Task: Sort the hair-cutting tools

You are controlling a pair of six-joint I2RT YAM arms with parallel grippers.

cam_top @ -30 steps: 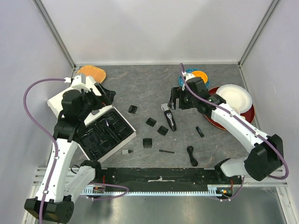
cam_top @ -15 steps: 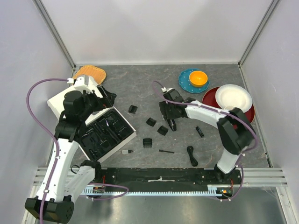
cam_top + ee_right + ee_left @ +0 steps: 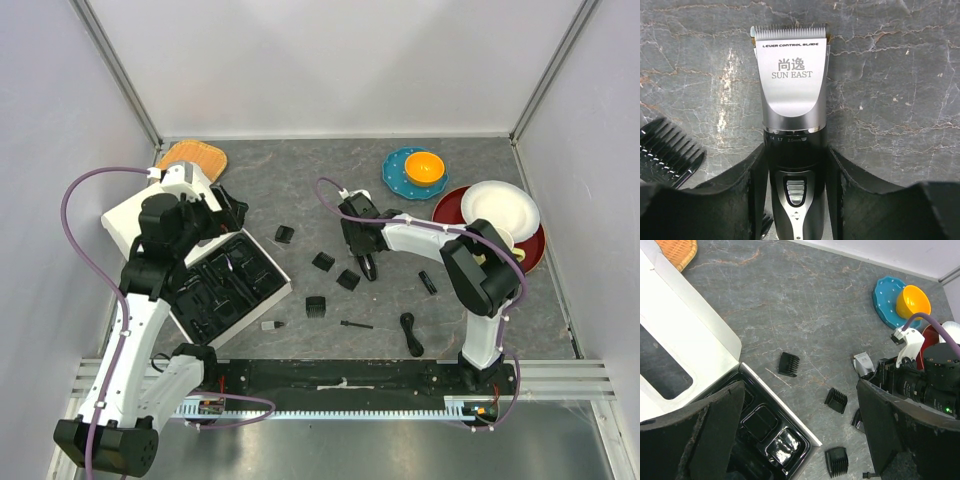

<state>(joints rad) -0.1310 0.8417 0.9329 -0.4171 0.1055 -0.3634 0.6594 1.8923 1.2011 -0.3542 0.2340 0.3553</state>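
Note:
The black-and-silver clipper [image 3: 795, 100] lies flat on the grey table, blade pointing away from the wrist camera. My right gripper [image 3: 796, 160] straddles its black body, both fingers pressed against its sides; from above the gripper [image 3: 358, 240] covers the clipper's upper end [image 3: 368, 266]. Three black comb guards [image 3: 285, 235], [image 3: 323, 262], [image 3: 316, 306] lie left of it, and a fourth [image 3: 348, 279] sits just beside it. A thin brush [image 3: 356, 324], a coiled cable [image 3: 411, 333] and a small black bit [image 3: 428, 282] lie nearer the front. My left gripper [image 3: 805, 430] hangs open over the box corner, holding nothing.
The white box [image 3: 125, 215] with its black moulded tray [image 3: 225, 285] sits at the left. A wicker dish [image 3: 195, 157] is behind it. A blue plate with an orange cup [image 3: 415, 170] and a red plate under a white bowl [image 3: 500, 215] stand at the back right.
My right arm swung left from the dishes and came down over the clipper, and its jaws narrowed onto the clipper's body. The left arm stayed put.

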